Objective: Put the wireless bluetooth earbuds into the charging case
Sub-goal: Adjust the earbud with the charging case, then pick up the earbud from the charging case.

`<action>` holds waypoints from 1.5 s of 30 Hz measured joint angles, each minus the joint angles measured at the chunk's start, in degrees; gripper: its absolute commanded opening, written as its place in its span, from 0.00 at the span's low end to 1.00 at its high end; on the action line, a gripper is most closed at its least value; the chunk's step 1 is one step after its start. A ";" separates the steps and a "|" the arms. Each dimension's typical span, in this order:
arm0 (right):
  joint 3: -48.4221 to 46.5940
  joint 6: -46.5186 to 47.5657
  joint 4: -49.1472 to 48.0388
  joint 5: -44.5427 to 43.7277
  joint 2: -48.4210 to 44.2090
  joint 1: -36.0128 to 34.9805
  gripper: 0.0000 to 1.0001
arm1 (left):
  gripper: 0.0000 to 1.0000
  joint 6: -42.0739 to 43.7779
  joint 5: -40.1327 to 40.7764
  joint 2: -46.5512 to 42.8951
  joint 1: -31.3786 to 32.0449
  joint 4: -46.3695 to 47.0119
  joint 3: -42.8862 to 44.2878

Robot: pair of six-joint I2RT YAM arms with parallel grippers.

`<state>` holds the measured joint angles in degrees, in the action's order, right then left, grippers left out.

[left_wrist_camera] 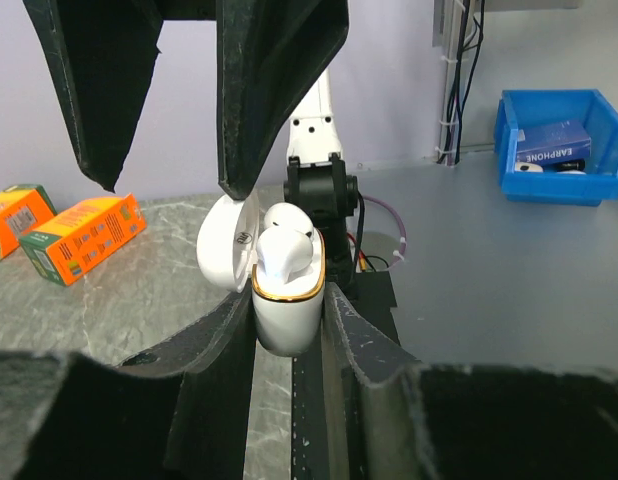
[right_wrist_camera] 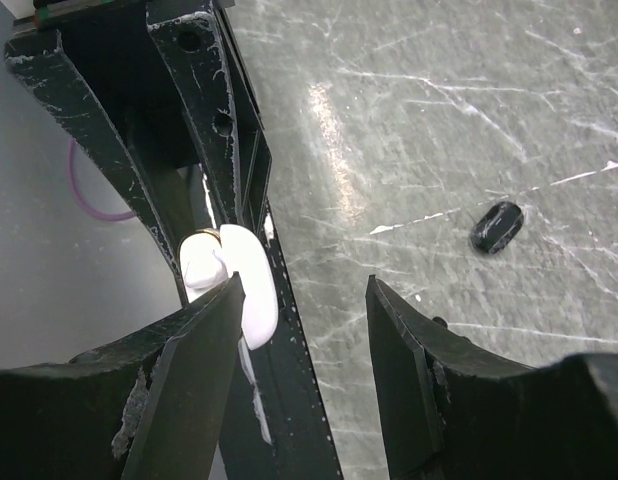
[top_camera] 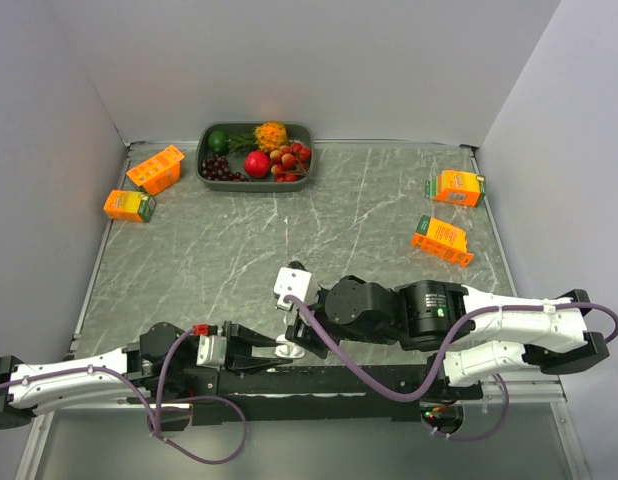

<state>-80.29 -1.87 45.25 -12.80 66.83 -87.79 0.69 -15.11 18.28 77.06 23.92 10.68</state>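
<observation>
White earbud (left_wrist_camera: 281, 252): seated in the open case at the centre of the left wrist view; whether it is fully home cannot be told.
Black charging case: left loose on the table (right_wrist_camera: 419, 120), right of centre in the right wrist view, well apart from the white case.
Handling: the buds are judged very light, hard, glossy and slippery, so easily squirted out of a pinch. A light fingertip hold across the broad body is advised.
Charging case (left_wrist_camera: 287, 305): white with a gold rim, held upright, its lid swung open to the left.
Left gripper (left_wrist_camera: 286, 335): closed on the lower body of the case, one finger pressed to each side.
Right gripper (right_wrist_camera: 304, 290): spread wide and holding nothing. Its left finger is seen against the case in the lower middle of the right wrist view.
Orange cartons (left_wrist_camera: 79, 235): placed at the left edge of the left wrist view.
Fruit tray (top_camera: 204, 172): set at the top centre of the overhead view.
Blue bin (left_wrist_camera: 564, 185): seen at the upper right of the left wrist view.
</observation>
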 measured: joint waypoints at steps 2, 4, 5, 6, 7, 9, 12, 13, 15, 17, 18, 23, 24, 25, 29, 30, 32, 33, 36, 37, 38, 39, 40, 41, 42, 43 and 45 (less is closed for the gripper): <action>-0.02 0.07 0.22 -0.11 0.33 -0.15 0.61 | 0.01 0.00 0.02 0.09 0.00 -0.52 0.00; -0.09 0.11 0.42 -0.31 0.55 -0.31 0.61 | 0.01 0.00 0.00 0.09 0.00 -0.76 0.00; -0.09 0.17 0.50 -0.39 0.66 -0.37 0.61 | 0.01 0.00 0.00 0.09 0.00 -0.98 0.00; -0.09 0.22 0.63 -0.50 0.76 -0.44 0.61 | 0.01 0.00 0.02 0.09 0.00 -1.18 0.00; -0.11 0.26 0.76 -0.66 0.87 -0.52 0.60 | 0.01 0.00 0.02 0.09 0.00 -1.40 0.00; -0.17 0.31 1.05 -1.03 1.09 -0.81 0.60 | 0.01 0.00 0.02 0.09 0.00 -1.75 0.00; -0.17 0.35 1.18 -1.60 1.11 -1.27 0.61 | 0.01 0.02 0.11 0.02 0.00 -2.05 0.00; -0.17 0.35 1.14 -1.75 1.05 -1.42 0.61 | 0.01 0.02 0.20 -0.04 0.00 -2.05 0.00; -0.17 0.33 1.07 -1.77 0.70 -1.60 0.61 | 0.01 0.00 0.39 -0.09 0.00 -1.97 0.00; -0.17 0.31 1.01 -1.75 0.00 -1.70 0.61 | 0.01 0.02 0.52 -0.09 0.00 -1.97 0.00; -0.17 0.31 0.94 -1.75 -0.44 -1.70 0.61 | 0.01 0.02 0.59 -0.09 0.00 -1.99 0.00; -0.17 0.26 0.92 -1.66 -2.32 -2.16 0.54 | 0.01 0.02 1.44 -0.13 0.00 -1.99 0.00; -0.17 0.22 0.92 -1.42 -2.58 -2.38 0.49 | 0.01 0.02 1.60 -0.20 0.00 -1.99 0.00; -0.17 0.22 0.94 -1.20 -2.71 -2.51 0.47 | 0.01 0.02 1.86 -0.26 0.00 -2.01 0.02; -0.15 -0.07 0.94 -0.50 -2.78 -2.89 0.41 | 0.01 0.02 3.13 -0.96 0.00 -1.99 0.09; -0.11 -0.22 0.90 -0.26 -2.78 -2.97 0.41 | 0.01 0.00 3.50 -1.09 0.00 -1.97 0.09; 0.02 -0.44 0.76 0.24 -2.78 -3.13 0.40 | 0.01 -0.02 4.26 -1.29 0.00 -1.99 0.24; 0.11 -0.66 0.68 0.28 -2.78 -3.19 0.40 | 0.01 -0.04 4.59 -1.29 0.00 -1.95 0.39; 0.28 -1.86 0.04 0.39 -2.78 -3.21 0.39 | 0.01 -0.04 5.60 -1.27 0.00 -2.01 0.85; 0.42 -2.25 -0.39 0.39 -2.78 -3.21 0.39 | 0.01 -0.35 5.92 -1.22 0.00 -1.99 0.96; 0.63 -2.89 -1.03 0.39 -2.78 -3.21 0.40 | 0.01 -0.52 6.08 -1.18 0.00 -1.99 1.07; 0.87 -3.45 -1.57 0.39 -2.78 -3.21 0.42 | 0.01 -0.83 6.36 -1.14 0.00 -2.01 1.25; 0.98 -4.11 -1.81 0.28 -2.73 -3.21 0.42 | 0.01 -1.09 6.56 -1.14 0.00 -1.97 1.36; 1.11 -4.90 -2.21 0.13 -2.73 -3.21 0.43 | 0.01 -1.40 6.84 -1.14 0.00 -1.92 1.44; 1.14 -5.60 -2.49 -0.04 -2.73 -3.21 0.43 | 0.01 -1.68 7.10 -1.14 0.00 -1.88 1.49; 1.14 -6.29 -2.78 -0.31 -2.73 -3.21 0.43 | 0.01 -1.88 7.39 -1.14 0.00 -1.84 1.51; 1.14 -7.80 -3.28 -1.03 -2.71 -3.21 0.44 | 0.01 -2.32 7.82 -1.14 0.00 -1.79 1.53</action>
<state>-79.15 -9.67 41.98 -13.82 64.12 -91.00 -1.63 -7.29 17.15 77.06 22.13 12.21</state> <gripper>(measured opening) 0.432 0.329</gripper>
